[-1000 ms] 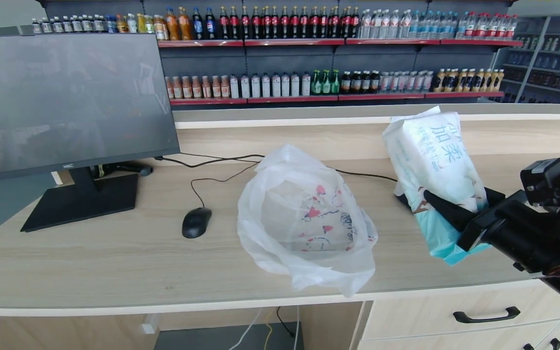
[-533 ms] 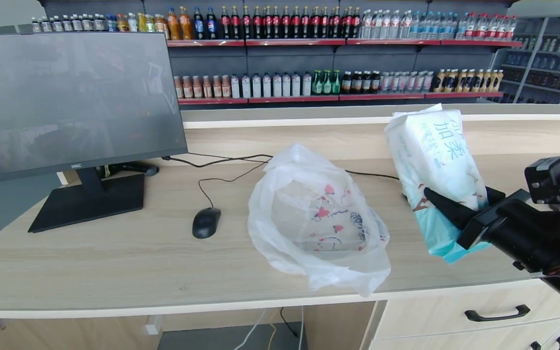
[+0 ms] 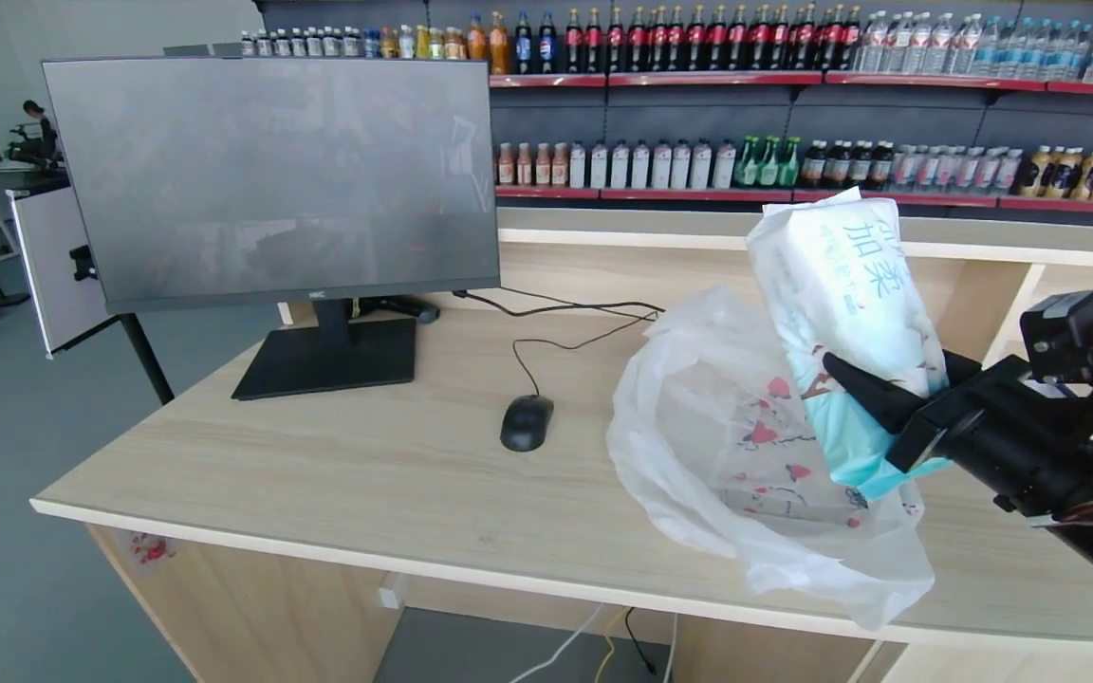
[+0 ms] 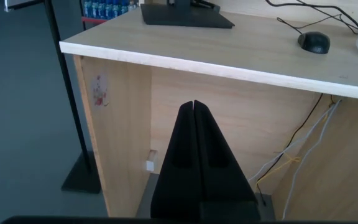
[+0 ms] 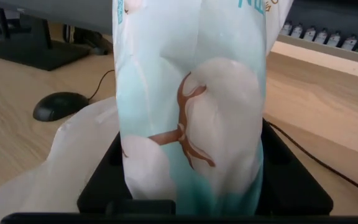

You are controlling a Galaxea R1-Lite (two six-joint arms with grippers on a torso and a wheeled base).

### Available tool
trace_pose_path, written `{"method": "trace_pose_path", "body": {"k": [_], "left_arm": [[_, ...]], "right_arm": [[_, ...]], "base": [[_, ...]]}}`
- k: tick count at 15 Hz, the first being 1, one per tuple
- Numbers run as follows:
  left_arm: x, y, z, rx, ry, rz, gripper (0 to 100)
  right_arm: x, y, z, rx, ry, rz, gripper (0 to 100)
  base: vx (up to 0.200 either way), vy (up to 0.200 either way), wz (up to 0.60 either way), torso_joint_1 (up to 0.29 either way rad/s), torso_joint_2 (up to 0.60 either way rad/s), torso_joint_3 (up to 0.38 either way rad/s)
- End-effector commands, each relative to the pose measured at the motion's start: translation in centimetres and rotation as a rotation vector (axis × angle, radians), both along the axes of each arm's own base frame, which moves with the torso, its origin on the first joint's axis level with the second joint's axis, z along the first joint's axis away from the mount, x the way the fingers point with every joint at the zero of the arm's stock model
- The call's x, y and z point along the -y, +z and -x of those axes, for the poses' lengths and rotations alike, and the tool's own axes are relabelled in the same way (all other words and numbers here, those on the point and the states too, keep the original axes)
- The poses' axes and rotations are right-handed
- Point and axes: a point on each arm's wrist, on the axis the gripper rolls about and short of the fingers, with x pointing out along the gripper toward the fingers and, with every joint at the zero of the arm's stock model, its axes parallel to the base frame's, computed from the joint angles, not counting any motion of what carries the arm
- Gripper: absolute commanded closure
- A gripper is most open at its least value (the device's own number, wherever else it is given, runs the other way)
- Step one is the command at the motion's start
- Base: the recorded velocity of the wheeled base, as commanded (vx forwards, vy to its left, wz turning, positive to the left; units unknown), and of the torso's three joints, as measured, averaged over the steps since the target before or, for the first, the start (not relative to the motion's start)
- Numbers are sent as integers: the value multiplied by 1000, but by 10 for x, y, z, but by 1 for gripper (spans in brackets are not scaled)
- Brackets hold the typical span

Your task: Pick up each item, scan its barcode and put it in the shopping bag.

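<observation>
A monitor and mouse sit on the wooden counter.

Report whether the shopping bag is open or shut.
Open: the shopping bag stands on the counter with its mouth gaping wide, inside visible.

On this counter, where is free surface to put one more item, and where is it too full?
Free: the front strip of the counter, bordered by the monitor base, the mouse and the near edge; also a narrower patch between mouse and shopping bag. Crowded: the right end, where the right claw holds the tissue pack over the bag.
</observation>
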Motion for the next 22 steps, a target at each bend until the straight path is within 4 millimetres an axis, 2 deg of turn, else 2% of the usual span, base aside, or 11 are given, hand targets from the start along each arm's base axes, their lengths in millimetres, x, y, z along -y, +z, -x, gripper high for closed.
{"method": "trace_pose_path", "body": {"k": [1,3,5,7,8,10,17,20,22], "left_arm": [[0,0,0,0,0,1,100],[0,0,0,0,0,1,100],[0,0,0,0,0,1,100],[0,0,0,0,0,1,100],[0,0,0,0,0,1,100],[0,0,0,0,0,1,100],[0,0,0,0,0,1,100],[0,0,0,0,2,2,100],[0,0,0,2,0,2,100]], "right_arm": [[-4,5,-4,24,10,3,100],[-17,0,-10,-8,38,10,100],[-21,-7,-20,-52,-71,-34,100],[-36,-6,-23,-71,-84,-96,100],[-56,-12,-21,-118,-109,-139,100],[-64,-17,-26,-145,-156,-167,100],[-70,-36,-37,-234,-162,-205,100],[-62,-55,-25,-318,-179,-180,100],[-59,-55,-22,-318,-184,-177,100]], "base": [[0,0,0,0,0,0],[0,0,0,0,0,0],[0,0,0,0,0,0],[0,0,0,0,0,0],[0,0,0,0,0,0],[0,0,0,0,0,0],[0,0,0,0,0,0],[0,0,0,0,0,0],[0,0,0,0,0,0]]}}
